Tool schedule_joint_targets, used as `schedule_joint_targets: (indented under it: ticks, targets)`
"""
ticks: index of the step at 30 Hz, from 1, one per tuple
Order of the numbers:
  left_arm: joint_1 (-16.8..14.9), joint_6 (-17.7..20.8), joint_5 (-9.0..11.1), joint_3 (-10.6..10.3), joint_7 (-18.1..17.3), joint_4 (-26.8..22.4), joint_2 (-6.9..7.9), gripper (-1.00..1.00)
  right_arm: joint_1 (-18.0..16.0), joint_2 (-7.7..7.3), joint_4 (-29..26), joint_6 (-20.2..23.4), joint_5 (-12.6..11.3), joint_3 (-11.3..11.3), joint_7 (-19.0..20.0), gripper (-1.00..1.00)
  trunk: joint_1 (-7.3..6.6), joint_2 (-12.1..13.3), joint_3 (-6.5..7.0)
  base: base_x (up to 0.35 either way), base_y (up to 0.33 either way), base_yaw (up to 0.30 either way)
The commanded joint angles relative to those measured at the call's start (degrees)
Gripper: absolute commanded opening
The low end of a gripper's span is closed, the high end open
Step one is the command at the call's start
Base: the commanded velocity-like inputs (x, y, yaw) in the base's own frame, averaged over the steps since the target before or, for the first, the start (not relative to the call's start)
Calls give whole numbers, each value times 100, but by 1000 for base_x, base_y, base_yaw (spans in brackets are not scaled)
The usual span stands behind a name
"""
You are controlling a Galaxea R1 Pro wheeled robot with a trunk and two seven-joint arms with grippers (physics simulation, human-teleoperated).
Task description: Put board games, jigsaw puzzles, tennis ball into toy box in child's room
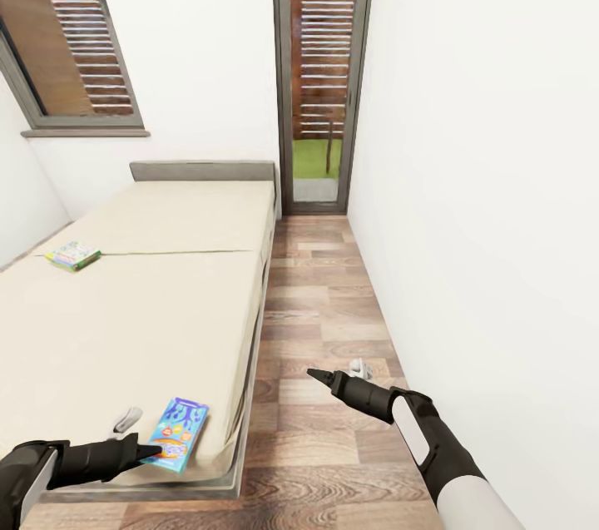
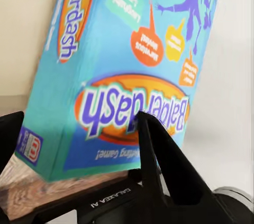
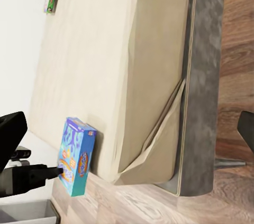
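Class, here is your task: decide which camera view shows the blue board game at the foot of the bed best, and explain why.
The left wrist view: the blue board game is close enough to read its cover. The head view shows it small at the bed corner by the left tool; the right wrist view shows it small too.

Matt beige cloth mattress (image 1: 150, 297) – glossy printed card box (image 1: 178, 433) – wood-plank floor (image 1: 324, 322).

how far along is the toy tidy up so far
Early, as far as this shows. No toy looks packed yet. In hand: the left gripper sits at the blue board game at the near bed corner, a finger across its cover. Left: the green board game further up the mattress, and boxing both.
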Motion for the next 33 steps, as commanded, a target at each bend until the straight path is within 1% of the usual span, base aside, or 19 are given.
schedule_joint_targets:
  ticks: [1,13,14,23,29,33]
  targets:
    - [0,-28,-63,4,-11,1,-1,-100,-3,6,-1,40,-15,-25,11,100,-23,40,13,0,0,0]
    - [0,-28,-63,4,-11,3,-1,-100,-3,-2,-1,37,-15,-25,12,100,-286,521,229,0,0,0]
    - [0,-28,-68,3,-188,2,-1,-100,2,-12,-1,36,-15,-25,12,100,-308,561,247,0,0,0]
    - [0,-28,-71,1,-278,-9,4,-100,0,-12,-1,35,-15,-25,12,100,-506,922,408,0,0,0]
    - [0,-28,-77,4,-480,-16,12,-100,0,-12,-1,35,-15,-25,12,100,-638,1163,516,0,0,0]
    - [0,-20,-79,4,-551,-26,18,-100,-1,-14,-1,35,-15,-25,12,100,-726,1323,588,0,0,0]
